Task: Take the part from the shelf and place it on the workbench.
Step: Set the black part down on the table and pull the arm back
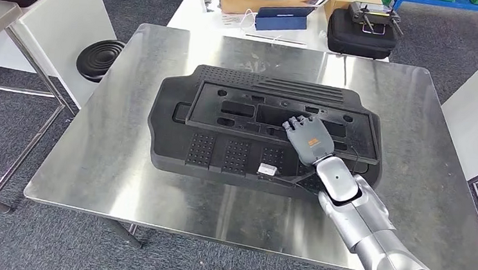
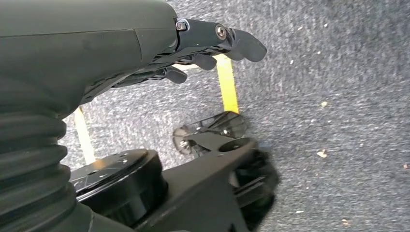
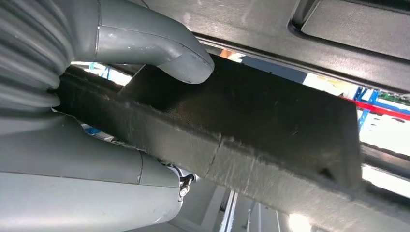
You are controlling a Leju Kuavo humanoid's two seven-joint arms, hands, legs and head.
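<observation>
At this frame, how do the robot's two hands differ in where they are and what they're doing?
The right hand reaches over the metal workbench, while the left hand hangs above grey carpet with yellow tape. The right hand grips the black part, a bar of it lying between thumb and palm; the left hand holds nothing, its fingers loosely apart. Both have dark fingers.
</observation>
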